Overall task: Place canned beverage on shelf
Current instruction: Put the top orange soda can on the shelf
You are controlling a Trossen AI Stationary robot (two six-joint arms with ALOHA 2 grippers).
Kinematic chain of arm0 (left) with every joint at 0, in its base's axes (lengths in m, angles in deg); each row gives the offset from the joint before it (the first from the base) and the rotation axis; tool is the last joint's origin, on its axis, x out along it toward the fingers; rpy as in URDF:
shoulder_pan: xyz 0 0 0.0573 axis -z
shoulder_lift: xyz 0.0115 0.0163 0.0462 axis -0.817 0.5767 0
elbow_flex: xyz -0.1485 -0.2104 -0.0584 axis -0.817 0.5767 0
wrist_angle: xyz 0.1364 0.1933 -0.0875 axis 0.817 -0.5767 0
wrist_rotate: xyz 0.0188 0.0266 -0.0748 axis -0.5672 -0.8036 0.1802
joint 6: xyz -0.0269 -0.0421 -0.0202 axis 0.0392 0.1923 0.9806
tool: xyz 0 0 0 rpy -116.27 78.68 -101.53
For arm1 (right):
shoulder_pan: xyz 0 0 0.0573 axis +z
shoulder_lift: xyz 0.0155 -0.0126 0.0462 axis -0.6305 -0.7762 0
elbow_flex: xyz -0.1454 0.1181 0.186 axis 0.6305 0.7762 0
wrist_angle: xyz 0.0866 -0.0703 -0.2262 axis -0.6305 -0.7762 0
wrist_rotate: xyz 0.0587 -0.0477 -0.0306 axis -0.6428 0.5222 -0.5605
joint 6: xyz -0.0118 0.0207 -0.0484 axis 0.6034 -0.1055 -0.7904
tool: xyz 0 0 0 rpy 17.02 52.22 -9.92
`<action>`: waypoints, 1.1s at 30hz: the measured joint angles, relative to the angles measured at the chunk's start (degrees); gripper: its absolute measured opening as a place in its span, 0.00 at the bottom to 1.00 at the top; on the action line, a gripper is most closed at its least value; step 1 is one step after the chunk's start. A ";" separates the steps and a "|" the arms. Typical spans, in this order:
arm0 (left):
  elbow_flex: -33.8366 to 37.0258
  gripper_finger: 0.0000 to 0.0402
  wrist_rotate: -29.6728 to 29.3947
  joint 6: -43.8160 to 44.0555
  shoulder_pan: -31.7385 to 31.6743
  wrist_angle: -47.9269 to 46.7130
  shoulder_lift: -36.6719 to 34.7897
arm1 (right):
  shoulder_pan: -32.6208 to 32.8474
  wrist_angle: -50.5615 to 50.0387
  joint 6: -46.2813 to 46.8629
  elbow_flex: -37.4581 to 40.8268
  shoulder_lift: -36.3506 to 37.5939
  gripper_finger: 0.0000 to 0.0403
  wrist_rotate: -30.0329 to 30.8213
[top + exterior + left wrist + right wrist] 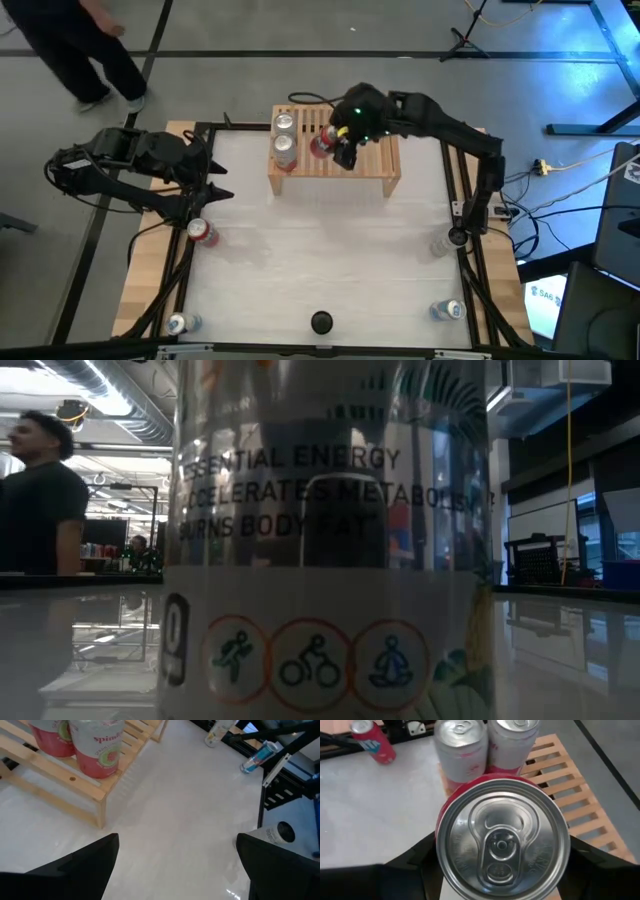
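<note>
My right arm reaches in from the table's right edge, elbow bent, its wrist over the far middle of the table; my right gripper (333, 143) is there, fingers closed on a red can (502, 840). My left arm waits folded at the left edge, left gripper (213, 184) pointing inward well above the table, fingers (85, 865) spread wide

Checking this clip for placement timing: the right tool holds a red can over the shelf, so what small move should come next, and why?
Probably set it down upright, then release. The right tool grips the red can tilted above the shelf, just beside the two cans already standing on the slats. It looks aligned with a free spot next to them. The left tool waits open, away from the shelf.
</note>
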 joint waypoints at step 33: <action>0.00 0.98 -6.09 0.53 -0.02 0.03 0.02 | -6.35 3.34 -21.18 0.02 -9.55 0.65 -6.23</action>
